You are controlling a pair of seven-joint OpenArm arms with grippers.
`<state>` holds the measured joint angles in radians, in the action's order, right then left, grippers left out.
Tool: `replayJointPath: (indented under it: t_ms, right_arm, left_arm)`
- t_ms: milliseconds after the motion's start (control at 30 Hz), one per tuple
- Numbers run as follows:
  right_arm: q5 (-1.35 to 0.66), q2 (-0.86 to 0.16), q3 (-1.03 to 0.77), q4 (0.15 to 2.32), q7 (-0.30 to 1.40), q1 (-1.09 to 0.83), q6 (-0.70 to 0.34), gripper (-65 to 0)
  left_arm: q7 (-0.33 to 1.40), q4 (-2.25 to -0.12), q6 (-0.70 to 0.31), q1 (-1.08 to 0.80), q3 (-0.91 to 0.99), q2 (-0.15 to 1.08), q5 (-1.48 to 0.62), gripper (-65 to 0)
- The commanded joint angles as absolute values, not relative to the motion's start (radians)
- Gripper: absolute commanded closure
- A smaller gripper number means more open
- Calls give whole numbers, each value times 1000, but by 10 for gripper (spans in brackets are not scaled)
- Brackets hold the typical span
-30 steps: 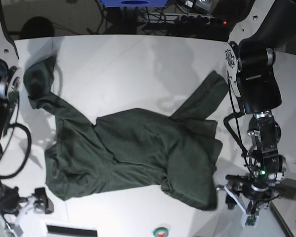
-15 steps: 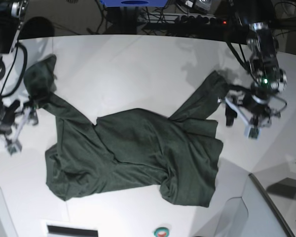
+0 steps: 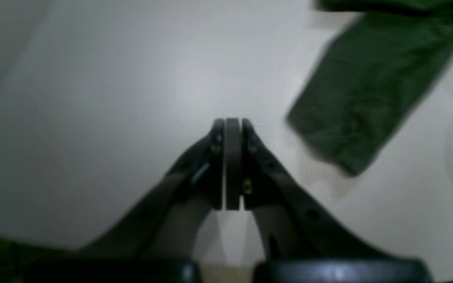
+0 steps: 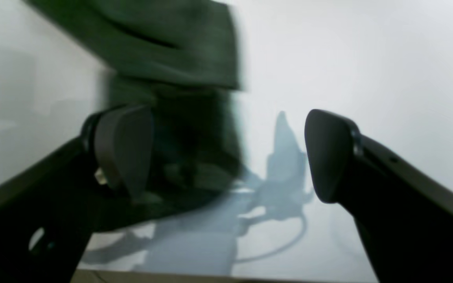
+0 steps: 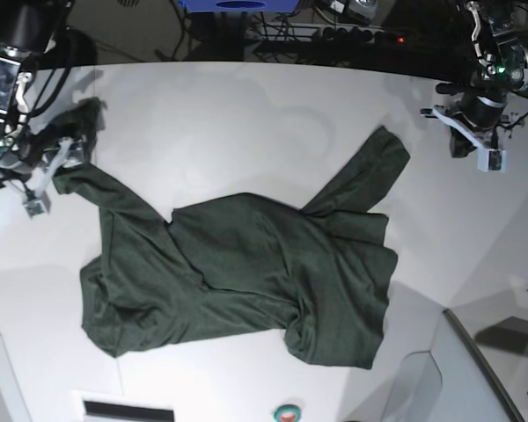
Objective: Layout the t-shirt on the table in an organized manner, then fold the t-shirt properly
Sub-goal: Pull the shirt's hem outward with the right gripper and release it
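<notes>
- The t-shirt [image 5: 246, 272] lies crumpled in the middle of the table [image 5: 246, 114]; its long axis runs from about 10 o'clock to 4 o'clock in the base view.
- 1 sleeve [image 5: 370, 171] points toward 1 o'clock, and the other sleeve [image 5: 75, 145] reaches toward 10 o'clock, near the table's edge.
- The hem side is at 6 o'clock, bunched and not flat.
- Compared with half a second ago, the shirt has the same shape, but both arms have moved toward 12 o'clock.
- The left gripper [image 5: 475, 145] was just beside the 1 o'clock sleeve and is now apart from it, over bare table at 2 o'clock.
- The right gripper [image 5: 48, 167] was at 9 o'clock apart from the cloth and is now right at the 10 o'clock sleeve.
- The left wrist view shows what the base view does not: the left gripper [image 3: 228, 122] has its jaws pressed together with nothing between them, and the sleeve end [image 3: 368, 90] lies at 2 o'clock from it.
- The right wrist view, blurred, shows the right gripper [image 4: 230, 153] with jaws spread wide and dark green cloth [image 4: 163, 51] behind its one finger [image 4: 124, 145]; I cannot tell if it touches.
</notes>
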<state>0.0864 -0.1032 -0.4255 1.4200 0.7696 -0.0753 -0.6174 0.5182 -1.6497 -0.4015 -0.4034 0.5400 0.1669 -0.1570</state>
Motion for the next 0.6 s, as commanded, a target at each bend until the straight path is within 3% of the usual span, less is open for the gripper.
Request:
replayJointPath:
  t_ms: [0, 133, 200, 233, 333, 367, 433, 567]
  right_arm:
    - [87, -119, -429, 1414, 756, -64, -621, -569]
    - [87, -116, -429, 1334, 756, -61, -621, -560]
    - [87, -116, -430, 1303, 756, -61, -621, -488]
    - [87, -116, -432, 1296, 756, -61, -621, -404]
    - [87, -116, -433, 1294, 756, -61, -621, -62]
    - [87, -116, -433, 1303, 760, -61, -621, 0]
    - [87, -116, -433, 1359, 762, -62, -621, -32]
    - [87, -116, -424, 1449, 814, -18, -621, -3]
  left_arm:
    - [499, -1673, -407, -409, 539, 173, -160, 0]
    - [499, -1673, -407, -414, 541, 173, -153, 0]
    - [496, -1673, -407, -424, 545, 173, -153, 0]
    - [496, -1673, -407, -424, 545, 173, -153, 0]
    - [496, -1673, -407, -429, 545, 179, -153, 0]
    - [496, -1670, -407, -429, 545, 179, -153, 0]
    - [496, -1666, -407, -429, 545, 179, -153, 0]
    - [496, -1667, -407, -429, 545, 179, -153, 0]
